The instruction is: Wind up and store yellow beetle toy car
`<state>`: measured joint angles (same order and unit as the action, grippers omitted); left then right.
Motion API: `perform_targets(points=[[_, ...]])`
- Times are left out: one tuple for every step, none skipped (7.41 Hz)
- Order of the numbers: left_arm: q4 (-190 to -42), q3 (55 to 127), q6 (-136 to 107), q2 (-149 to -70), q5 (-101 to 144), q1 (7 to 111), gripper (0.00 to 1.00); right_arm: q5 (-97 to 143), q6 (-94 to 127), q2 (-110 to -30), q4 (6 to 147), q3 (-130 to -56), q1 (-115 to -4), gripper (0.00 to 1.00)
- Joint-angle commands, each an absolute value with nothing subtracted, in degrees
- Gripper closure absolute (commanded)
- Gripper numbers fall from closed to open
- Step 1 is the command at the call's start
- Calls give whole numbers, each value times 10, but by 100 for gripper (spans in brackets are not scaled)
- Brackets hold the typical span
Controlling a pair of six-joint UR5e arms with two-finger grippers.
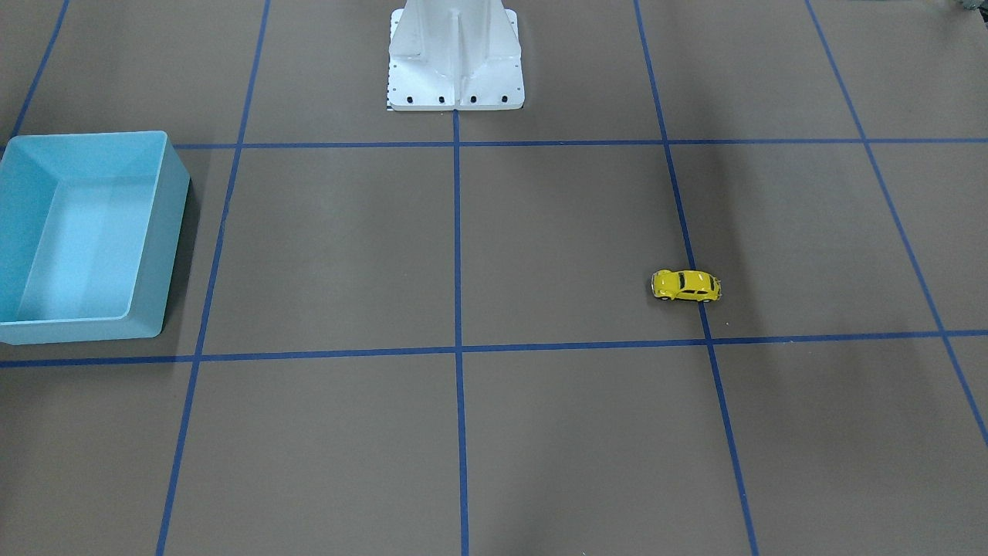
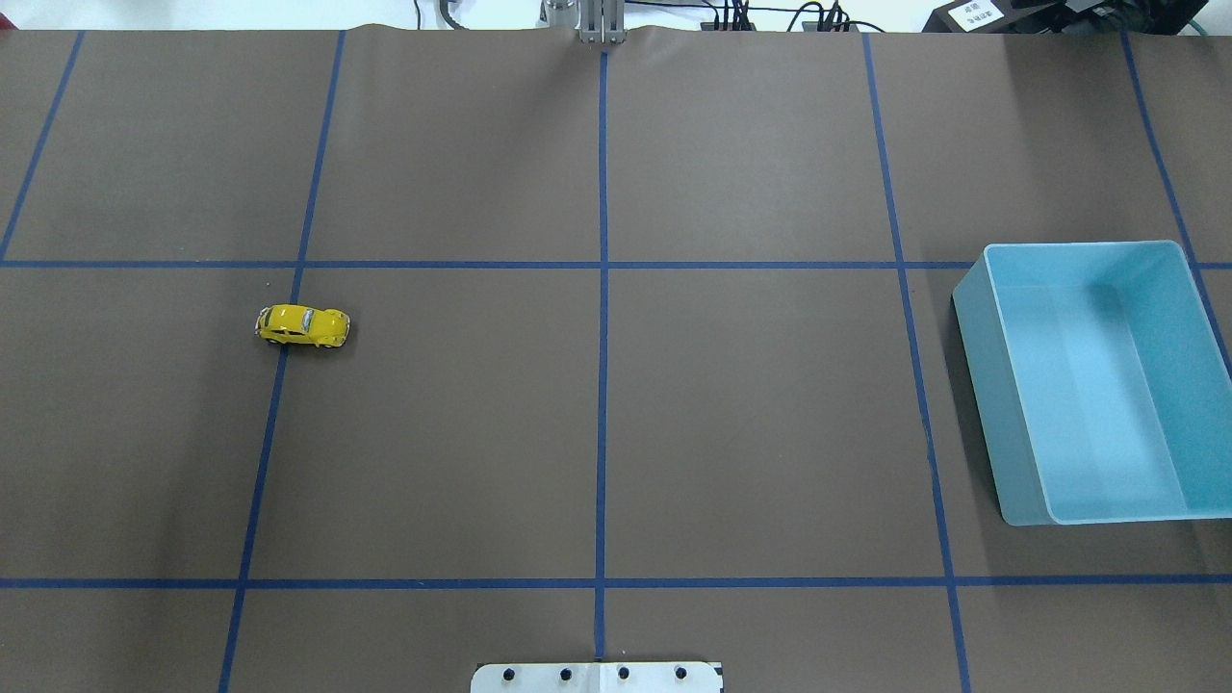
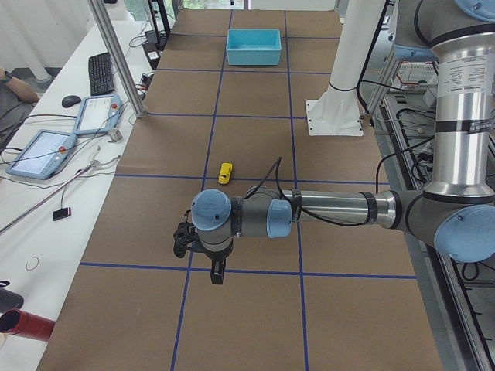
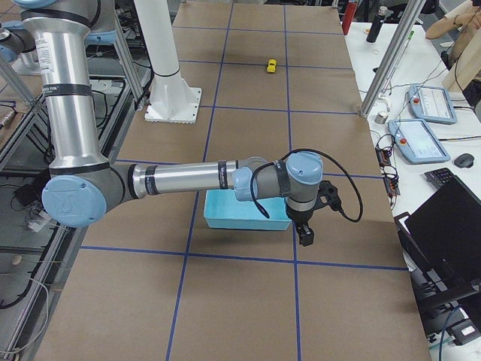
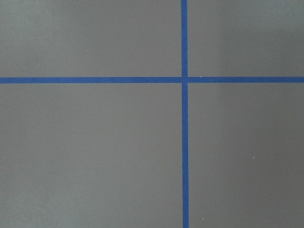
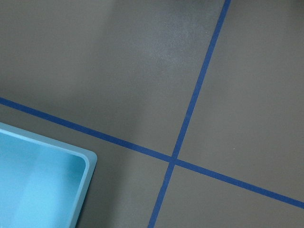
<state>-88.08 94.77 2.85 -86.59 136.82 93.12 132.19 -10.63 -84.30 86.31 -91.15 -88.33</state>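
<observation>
On tape line (image 2: 269, 433): yellow car (image 2: 302, 326), prob. upright.

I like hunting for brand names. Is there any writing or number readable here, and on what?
None can be read.
White label, overhead view's top right: print too small.
Yellow beetle toy car: no lettering shows.
Light blue bin: plain.

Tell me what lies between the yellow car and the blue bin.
Nothing: the overhead view shows only brown table and blue tape lines between yellow car and blue bin.
</observation>
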Motion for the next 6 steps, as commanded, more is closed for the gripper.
perform_targets(points=[[-880,948,26,-868,1368,932,0,1322,-106,-843,863,-911,-883,0],[-879,948,24,-869,1368,932,0,1322,-106,-844,863,-912,-883,0],[-882,949,25,-867,1366,933,0,1322,-106,-843,863,-912,-883,0],[-882,948,27,-862,1368,933,0,1322,-106,-844,863,-911,-883,0],[-882,945,29,-864,1366,932,0,1322,-106,-843,863,-912,-883,0],[-882,944,28,-865,1365,932,0,1322,-106,-843,863,-912,-883,0]])
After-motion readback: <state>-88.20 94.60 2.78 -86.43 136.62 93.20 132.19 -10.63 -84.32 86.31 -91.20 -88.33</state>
